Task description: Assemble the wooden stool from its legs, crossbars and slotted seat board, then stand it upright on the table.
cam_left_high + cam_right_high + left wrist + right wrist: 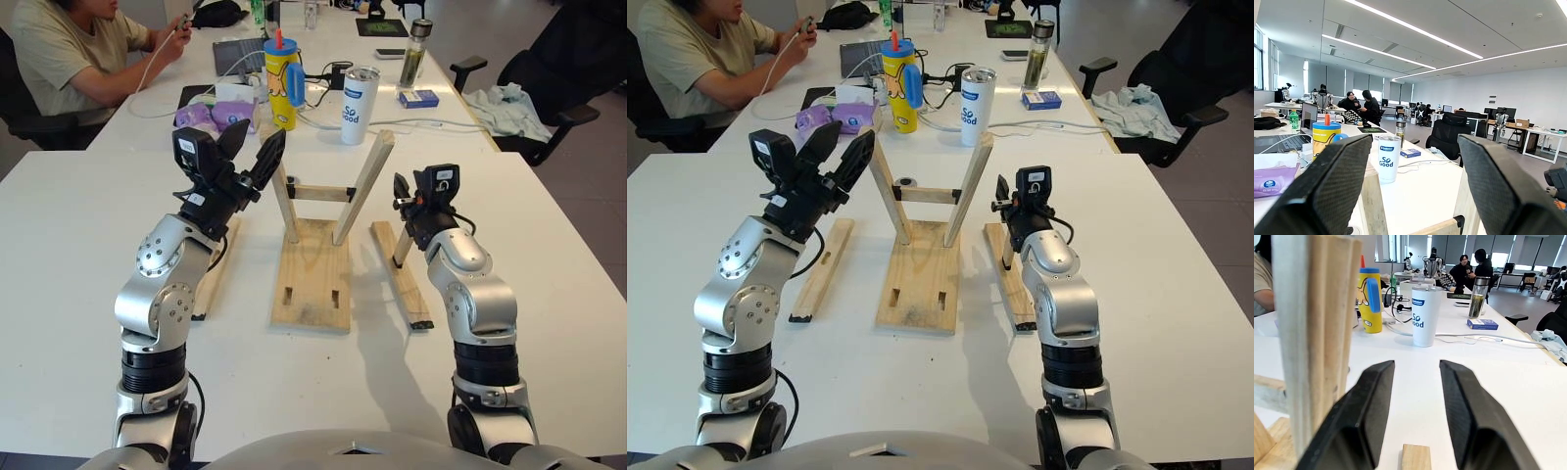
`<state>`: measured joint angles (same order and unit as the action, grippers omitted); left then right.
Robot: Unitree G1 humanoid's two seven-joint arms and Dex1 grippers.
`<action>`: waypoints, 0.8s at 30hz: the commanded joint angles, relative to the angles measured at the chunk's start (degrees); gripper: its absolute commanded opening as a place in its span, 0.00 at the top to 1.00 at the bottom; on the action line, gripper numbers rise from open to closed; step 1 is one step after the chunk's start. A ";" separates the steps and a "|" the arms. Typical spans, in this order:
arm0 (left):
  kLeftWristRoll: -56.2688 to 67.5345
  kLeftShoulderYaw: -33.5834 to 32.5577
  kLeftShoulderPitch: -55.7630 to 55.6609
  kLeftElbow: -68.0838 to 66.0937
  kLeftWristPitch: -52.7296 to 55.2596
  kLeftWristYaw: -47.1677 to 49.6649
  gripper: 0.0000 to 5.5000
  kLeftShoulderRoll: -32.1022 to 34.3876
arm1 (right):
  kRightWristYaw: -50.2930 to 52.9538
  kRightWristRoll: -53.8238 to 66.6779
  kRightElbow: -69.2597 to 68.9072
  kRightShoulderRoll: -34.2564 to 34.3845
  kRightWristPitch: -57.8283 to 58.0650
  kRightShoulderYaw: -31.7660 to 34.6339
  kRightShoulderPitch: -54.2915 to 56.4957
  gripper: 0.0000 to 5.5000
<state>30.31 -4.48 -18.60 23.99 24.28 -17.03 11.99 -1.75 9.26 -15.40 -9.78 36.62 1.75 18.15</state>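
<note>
Your left arm is bent up over the desk (78, 245). The left gripper (263, 129) is held high, its fingers spread wide and empty. Your right arm sits lower, with the right gripper (402, 193) well above the desk, fingers parted and gripping nothing.

Count one slotted seat board (312, 284) lying flat mid-desk. Two upright legs (364, 186) stand in it, joined by one crossbar (321, 193). Two loose legs (823, 269) lie flat, one on either side.

The right eye view bares the left loose leg's full length, while in the left eye view your arm covers part of it. The right wrist view shows a wooden end (1415, 458) near the base of those fingers.
</note>
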 commanded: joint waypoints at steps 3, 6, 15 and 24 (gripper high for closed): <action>-0.72 0.07 -1.07 -0.65 -0.47 0.10 0.41 0.13 | -0.42 -1.01 2.73 -0.59 1.42 0.33 -0.25 0.69; -0.80 0.32 -1.01 -0.58 -0.57 0.18 0.41 -0.06 | -1.66 0.60 0.11 0.19 -6.13 2.37 2.53 0.69; -0.84 0.47 -0.96 -0.21 -0.56 0.71 0.41 -0.26 | -2.62 1.74 -3.52 -0.11 -16.63 5.58 9.03 0.69; -0.62 0.05 -0.36 0.13 -0.72 1.17 0.41 -0.29 | -0.63 -1.70 4.67 1.41 1.46 0.55 -10.38 0.69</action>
<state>30.08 -4.29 -18.92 23.55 23.66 -15.87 11.52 -2.83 7.77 -15.56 -9.16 30.91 2.82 14.93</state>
